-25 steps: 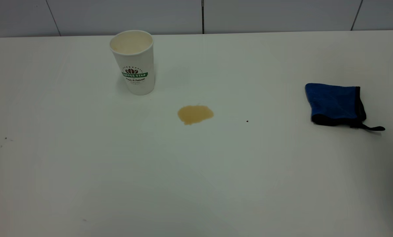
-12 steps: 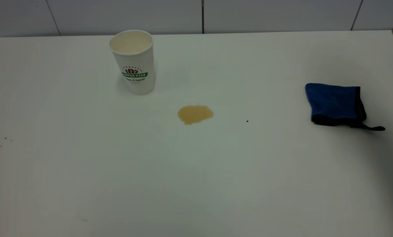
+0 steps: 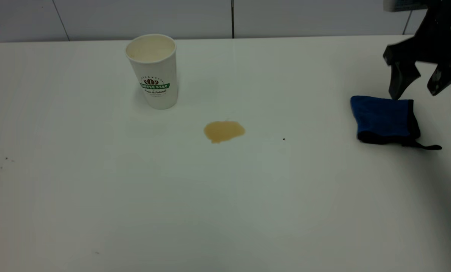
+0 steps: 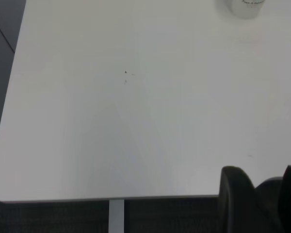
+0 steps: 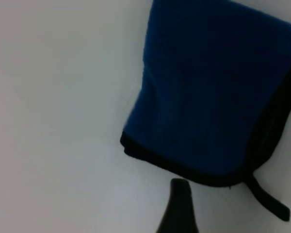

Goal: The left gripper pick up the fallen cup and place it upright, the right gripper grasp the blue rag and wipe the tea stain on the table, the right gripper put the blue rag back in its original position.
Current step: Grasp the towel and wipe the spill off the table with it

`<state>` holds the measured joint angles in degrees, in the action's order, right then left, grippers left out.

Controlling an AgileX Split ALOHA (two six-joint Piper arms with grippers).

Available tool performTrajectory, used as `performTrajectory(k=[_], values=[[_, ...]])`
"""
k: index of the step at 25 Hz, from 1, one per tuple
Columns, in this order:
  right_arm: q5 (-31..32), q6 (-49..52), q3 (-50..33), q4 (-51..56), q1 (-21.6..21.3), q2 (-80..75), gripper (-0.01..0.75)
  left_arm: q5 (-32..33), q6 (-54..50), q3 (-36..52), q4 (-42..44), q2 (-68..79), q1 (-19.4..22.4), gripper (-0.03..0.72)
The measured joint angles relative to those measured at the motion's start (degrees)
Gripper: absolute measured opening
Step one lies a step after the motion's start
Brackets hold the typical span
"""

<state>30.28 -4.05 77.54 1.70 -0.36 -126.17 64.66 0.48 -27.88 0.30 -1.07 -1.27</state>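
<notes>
Jaws: the right gripper [image 3: 416, 88] has its two dark fingers spread wide, with nothing between them. The left gripper [image 4: 259, 194] shows only as dark lumps at the lower right of its own wrist picture, and I cannot tell if it is open or shut.
Table: the big white table [image 3: 225, 196] fills almost all of the outside picture. It has a few tiny dark specks [image 3: 284, 139] on it.
Right gripper: it hangs in the upper right corner of the outside picture, just above the far edge of the rag. Its fingers point down. Whether a fingertip touches the rag I cannot tell.
Cup: the white cup [image 3: 153, 71] stands upright in the upper left part of the outside picture. Its green logo faces the camera. It also peeks in at the top right of the left wrist picture.
Blue rag: the blue rag [image 3: 384, 119] lies flat on the table at the right side, folded, with its black loop tail sticking out to the lower right.
Tea stain: the small tan tea stain [image 3: 224, 131] sits near the middle of the picture, to the lower right of the cup and well apart from the rag.
</notes>
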Motion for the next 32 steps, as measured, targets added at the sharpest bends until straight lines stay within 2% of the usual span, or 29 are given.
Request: performTrajectory(k=[14,21,24,26,30,32], values=[[0.6,-1.1,14.0,1.5,0.0,-15.8,0.661,0.0,0.0,0.0,0.0,0.0,0.0,0.239],[0.4,-1.6,16.3,1.3,0.0,-18.9,0.622,0.1,0.1,0.0,0.0,0.0,0.0,0.239],[0.2,-1.6,16.4,1.2,0.0,-19.2,0.531,0.1,0.1,0.0,0.0,0.0,0.0,0.239],[-0.1,-1.6,16.6,1.4,0.0,-19.4,0.417,0.1,0.1,0.0,0.0,0.0,0.0,0.239],[-0.2,-1.7,16.7,2.2,0.0,-19.5,0.125,0.1,0.1,0.0,0.0,0.0,0.0,0.239],[-0.2,-1.8,16.7,2.1,0.4,-19.5,0.067,0.1,0.1,0.0,0.0,0.0,0.0,0.239]])
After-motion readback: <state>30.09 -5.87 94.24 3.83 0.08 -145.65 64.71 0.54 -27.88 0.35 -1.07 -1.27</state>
